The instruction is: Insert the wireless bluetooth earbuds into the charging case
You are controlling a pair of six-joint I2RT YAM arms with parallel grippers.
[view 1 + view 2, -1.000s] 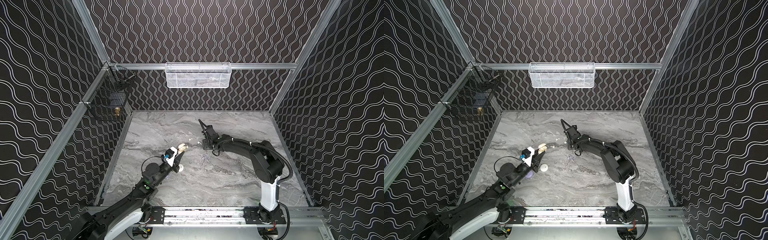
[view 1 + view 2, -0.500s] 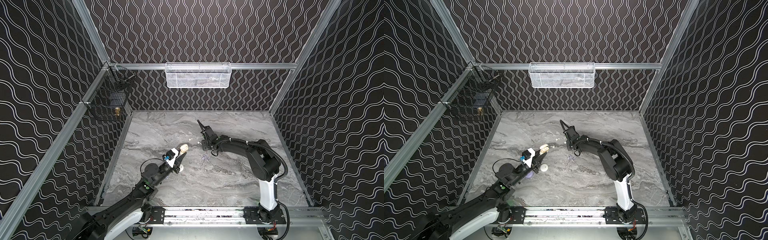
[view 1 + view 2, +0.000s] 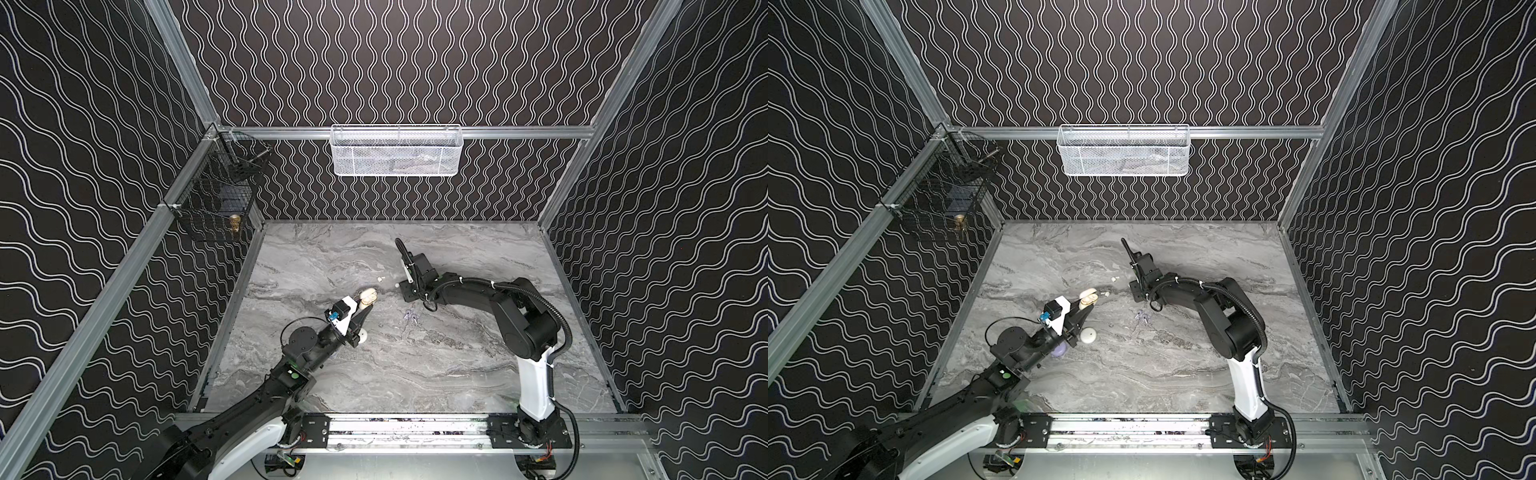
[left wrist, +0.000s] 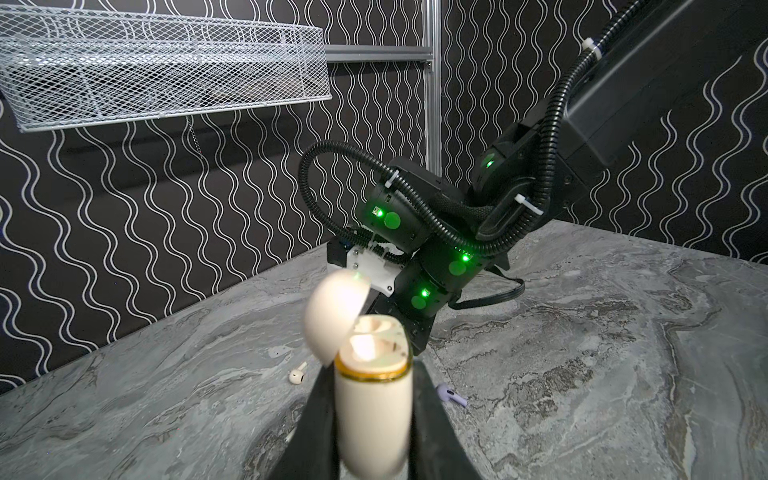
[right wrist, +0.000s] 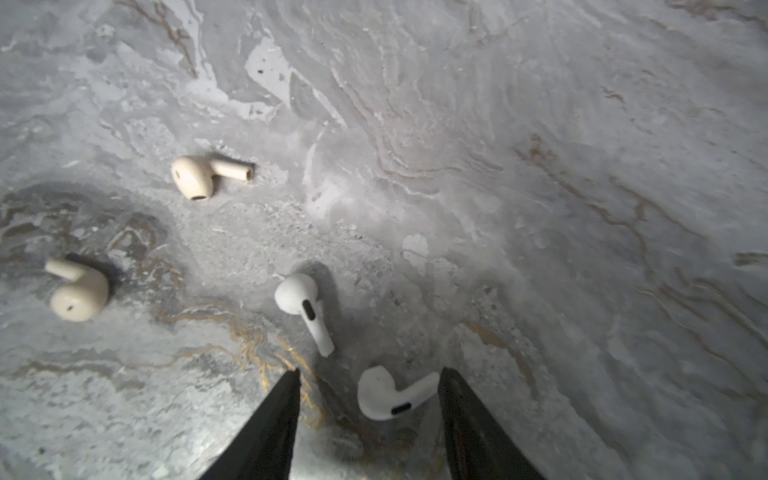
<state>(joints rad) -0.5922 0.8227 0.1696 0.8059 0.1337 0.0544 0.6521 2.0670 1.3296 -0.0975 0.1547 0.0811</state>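
Top view: grey marble tabletop (image 3: pixel 457 374), wavy black walls (image 3: pixel 374 62). Stemmed earbuds (image 3: pixel 380 277), cream pair (image 5: pixel 193 176), white pair (image 5: pixel 305 307), 11 o'clock off centre. Right gripper (image 5: pixel 370 371) wide round white bud (image 5: pixel 390 399), maybe touching. Left gripper (image 4: pixel 370 370) clamps cream case (image 4: pixel 372 415).

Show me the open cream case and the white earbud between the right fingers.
cream case (image 4: pixel 372 415), left wrist view, middle of its body.
white earbud (image 5: pixel 376 397), right wrist view, its round bulb.

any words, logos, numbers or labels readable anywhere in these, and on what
None can be read in any view.
cream charging case: plain shell with a gold ring, no print.
white earbuds and cream earbuds: no markings seen.
green lights: lights only, no characters to make out.
white mesh basket: no label seen.
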